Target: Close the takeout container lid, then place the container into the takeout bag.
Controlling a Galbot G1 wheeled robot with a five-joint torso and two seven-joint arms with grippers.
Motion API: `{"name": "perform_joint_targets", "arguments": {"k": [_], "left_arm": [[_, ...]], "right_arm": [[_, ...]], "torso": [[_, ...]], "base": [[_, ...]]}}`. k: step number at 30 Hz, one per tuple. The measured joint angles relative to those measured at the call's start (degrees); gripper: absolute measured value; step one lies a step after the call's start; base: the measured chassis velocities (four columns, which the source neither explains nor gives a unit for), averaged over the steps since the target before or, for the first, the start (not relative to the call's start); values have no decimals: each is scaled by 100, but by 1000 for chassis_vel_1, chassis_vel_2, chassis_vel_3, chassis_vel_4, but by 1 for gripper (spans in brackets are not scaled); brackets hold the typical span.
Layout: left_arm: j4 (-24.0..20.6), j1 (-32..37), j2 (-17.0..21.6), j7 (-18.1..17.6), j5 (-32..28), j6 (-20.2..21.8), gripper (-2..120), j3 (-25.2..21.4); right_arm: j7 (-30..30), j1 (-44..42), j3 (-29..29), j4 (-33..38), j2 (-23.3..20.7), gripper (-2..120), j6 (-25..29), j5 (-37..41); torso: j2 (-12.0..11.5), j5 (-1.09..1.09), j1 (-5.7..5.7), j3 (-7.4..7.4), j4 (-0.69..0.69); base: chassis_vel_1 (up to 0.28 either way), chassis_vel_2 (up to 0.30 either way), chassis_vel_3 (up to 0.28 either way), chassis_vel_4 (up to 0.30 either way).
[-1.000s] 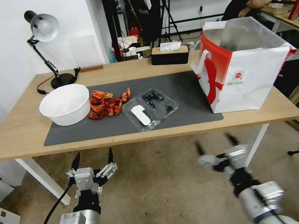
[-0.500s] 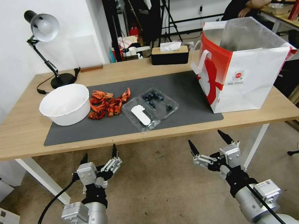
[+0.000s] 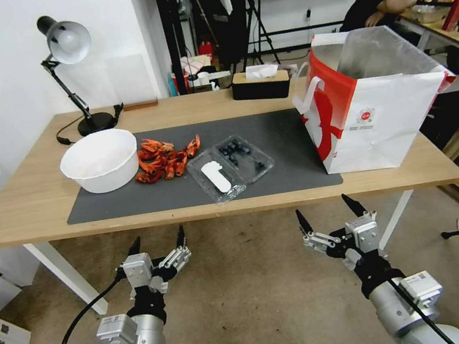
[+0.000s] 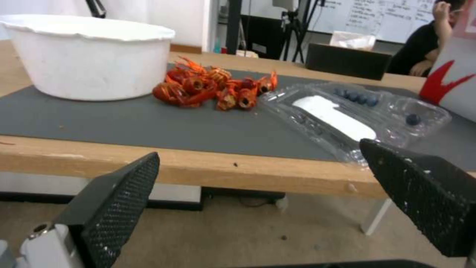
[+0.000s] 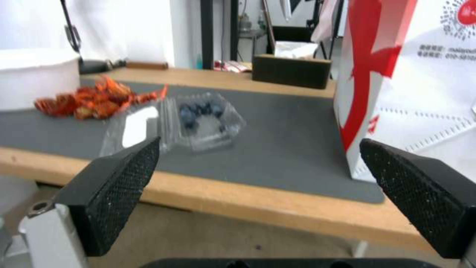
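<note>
The takeout container [image 3: 230, 167] is laid open and flat on the dark mat [image 3: 284, 145] of the surface [image 3: 30, 205], close to the near edge. Its two halves are set side by side: the lid [image 3: 217, 177] with the white sticker is the nearer, leftward half, and the berry-filled half is beyond it, toward the takeout bag [image 3: 374, 106]. The long axis of the open shell is seen to run slantwise, from near-left to far-right.

Both hands are held below and in front of the surface edge, well apart from the container, which lies ahead of and above them, roughly midway between the two. The left hand [image 3: 158, 246] is released, its fingers spread and pointing up toward the surface; the right hand [image 3: 330, 212] is likewise released and empty. Neither is judged clearly nearer, though the lid is on the left hand's side and the bag on the right hand's. The closing fold is judged to be over the hinge, from the left half toward the right.

Counted: one container, one bag standing open at the right end of the mat, one white bowl [image 3: 99, 160], one heap of red crayfish [image 3: 166, 159] between bowl and container, one black tissue box [image 3: 260, 84], one desk lamp [image 3: 70, 69]. Several berries are seen; their number cannot be told.
</note>
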Motion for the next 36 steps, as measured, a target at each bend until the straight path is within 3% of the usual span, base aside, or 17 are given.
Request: {"name": "perform_joint_targets", "arguments": {"k": [6, 11, 12, 14, 24, 27, 28, 30, 32, 34, 36], "left_arm": [[63, 21, 21, 290, -1, -3, 100, -87], [67, 21, 21, 299, 0, -5, 100, -92], [88, 30, 22, 313, 0, -20, 100, -135], [111, 54, 14, 318, 1, -53, 100, -190], [230, 60, -34, 334, 1, -115, 100, -307], [274, 59, -54, 333, 2, -128, 100, -355], [274, 59, -54, 333, 2, -128, 100, -355], [295, 60, -74, 330, 9, -133, 100, -385], [301, 60, -84, 330, 15, -135, 100, -387], [314, 68, -124, 323, 46, -149, 100, -388], [315, 76, -146, 320, 60, -154, 100, -387]], "right_arm": [[92, 611, -41, -316, -475, 100, -96, 945], [105, 722, -56, -391, -574, 100, -104, 1084], [148, 1226, -157, -772, -1091, 100, -125, 1683], [311, 1684, -322, -1112, -1563, 100, -195, 2180], [924, 3289, -1089, -1756, -2645, 100, -810, 3418], [1271, 4053, -1538, -1915, -3112, 100, -1475, 3997], [1271, 4053, -1538, -1915, -3112, 100, -1475, 3997], [1694, 4675, -1874, -1975, -3463, 100, -2267, 4587], [1798, 4879, -1963, -1998, -3540, 100, -2500, 4771], [1981, 5766, -2350, -2181, -3853, 100, -3210, 5333], [2006, 6135, -2550, -2282, -3968, 100, -3408, 5495]], "torso": [[0, 2, 0, 0, 0], [0, 1, 0, 0, 1], [0, 2, 0, 0, 1], [0, 2, 1, 1, 0], [-1, 2, 1, 0, 2], [-1, 1, 1, 1, 1], [-1, 1, 1, 1, 1], [-1, 1, 1, 1, -2], [-1, 2, 0, 1, -1], [-1, 0, 1, 1, 0], [-1, -1, 1, 1, 2]], "base": [[0, 0, 0, 0], [0, 0, 0, 0], [0, 0, 0, 0], [0, 0, 0, 0], [0, 0, 0, 0], [0, 0, 0, 0], [0, 0, 0, 0], [0, 0, 0, 0], [0, 0, 0, 0], [0, 0, 0, 0], [0, 0, 0, 0]]}}
